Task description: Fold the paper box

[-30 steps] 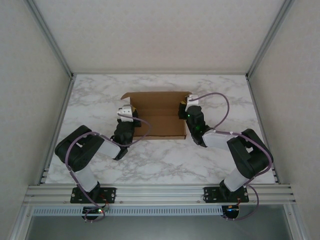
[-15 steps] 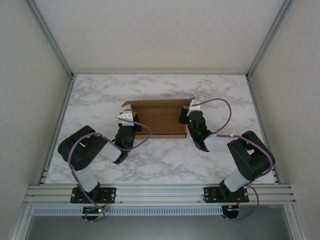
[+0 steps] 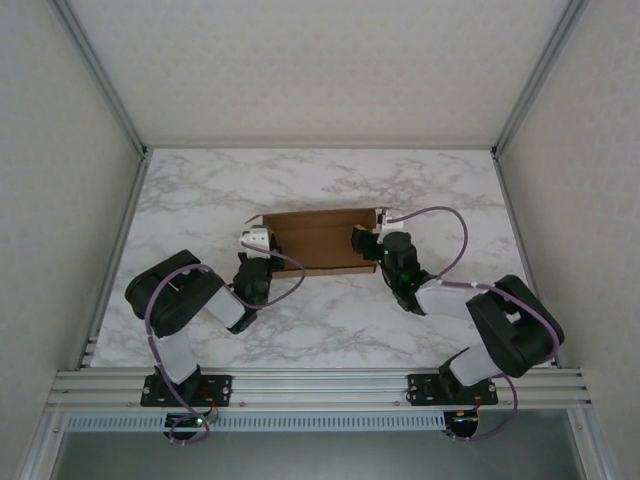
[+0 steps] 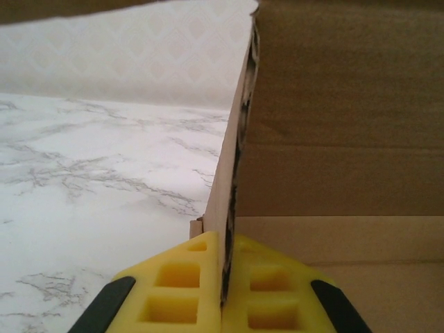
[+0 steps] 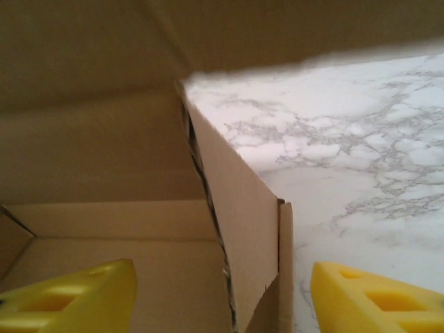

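Box (image 3: 318,238) sits in middle of table (image 3: 330,320), partly formed. End walls stand upright and lid panel (image 5: 208,35) leans over from far side.

Left gripper (image 4: 220,274) pinches left end wall (image 4: 232,173), with yellow pads (image 4: 177,284) pressed tight on cardboard. Right gripper (image 5: 222,295) is spread wide, straddling right end wall (image 5: 239,222) (one finger inside box, one outside) and not touching it.

Step in hand, likely — holding end walls up while lid comes down. Next move probably calls for right claw to close on its wall, both arms steady — cardboard may spring back if let go.
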{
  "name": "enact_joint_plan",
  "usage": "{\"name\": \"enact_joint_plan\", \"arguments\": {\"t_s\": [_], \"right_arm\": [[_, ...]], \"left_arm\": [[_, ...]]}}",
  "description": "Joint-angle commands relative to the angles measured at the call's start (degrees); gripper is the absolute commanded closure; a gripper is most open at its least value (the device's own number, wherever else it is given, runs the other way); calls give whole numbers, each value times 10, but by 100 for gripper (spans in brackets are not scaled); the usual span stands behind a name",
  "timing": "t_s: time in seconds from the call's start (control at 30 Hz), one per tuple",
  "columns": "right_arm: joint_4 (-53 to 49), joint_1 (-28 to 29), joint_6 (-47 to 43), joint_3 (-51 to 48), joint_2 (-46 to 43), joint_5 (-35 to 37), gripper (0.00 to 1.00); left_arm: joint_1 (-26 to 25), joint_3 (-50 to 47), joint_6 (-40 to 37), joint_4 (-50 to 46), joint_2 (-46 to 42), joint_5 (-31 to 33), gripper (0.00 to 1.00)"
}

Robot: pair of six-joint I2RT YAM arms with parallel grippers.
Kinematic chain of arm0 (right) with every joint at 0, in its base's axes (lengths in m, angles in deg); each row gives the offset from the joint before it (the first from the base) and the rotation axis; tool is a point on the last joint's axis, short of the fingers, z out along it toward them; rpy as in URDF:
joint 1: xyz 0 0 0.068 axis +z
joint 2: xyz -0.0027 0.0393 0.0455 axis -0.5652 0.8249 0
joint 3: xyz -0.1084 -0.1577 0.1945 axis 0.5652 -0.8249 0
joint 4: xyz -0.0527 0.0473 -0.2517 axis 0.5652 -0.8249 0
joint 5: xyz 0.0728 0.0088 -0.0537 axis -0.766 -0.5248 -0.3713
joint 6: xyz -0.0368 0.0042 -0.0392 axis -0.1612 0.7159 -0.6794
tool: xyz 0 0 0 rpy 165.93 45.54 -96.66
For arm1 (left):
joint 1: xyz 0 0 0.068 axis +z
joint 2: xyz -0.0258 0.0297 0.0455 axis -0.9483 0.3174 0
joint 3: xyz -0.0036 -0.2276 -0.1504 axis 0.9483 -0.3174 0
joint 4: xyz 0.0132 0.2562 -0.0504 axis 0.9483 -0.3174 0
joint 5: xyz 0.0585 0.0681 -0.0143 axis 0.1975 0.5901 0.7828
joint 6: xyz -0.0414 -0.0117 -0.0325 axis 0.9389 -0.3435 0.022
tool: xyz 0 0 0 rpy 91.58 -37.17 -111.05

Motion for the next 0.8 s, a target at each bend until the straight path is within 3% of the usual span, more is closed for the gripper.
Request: {"name": "enact_joint_plan", "arguments": {"t_s": [0.0,0.2,0.33,0.43,0.5,0.6,0.77], "right_arm": [[-23,4,6,-15,-42,7,27],[-63,4,56,-87,-132,40,21],[-220,3,45,-77,-285,25,24],[-391,3,49,5,-370,16,38],[-437,4,33,40,-390,7,44],[-478,3,76,105,-378,-10,52],[-606,5,156,304,-218,-132,48]], "left_arm": [[-5,-8,-16,-21,15,9,97],[-5,-4,-25,-24,19,8,97],[-5,-2,-30,-26,20,1,98],[-5,1,-33,-26,24,-2,98],[-5,3,-37,-26,27,-6,98],[-5,8,-42,-30,30,-10,96],[-5,10,-51,-35,30,-17,93]]}}
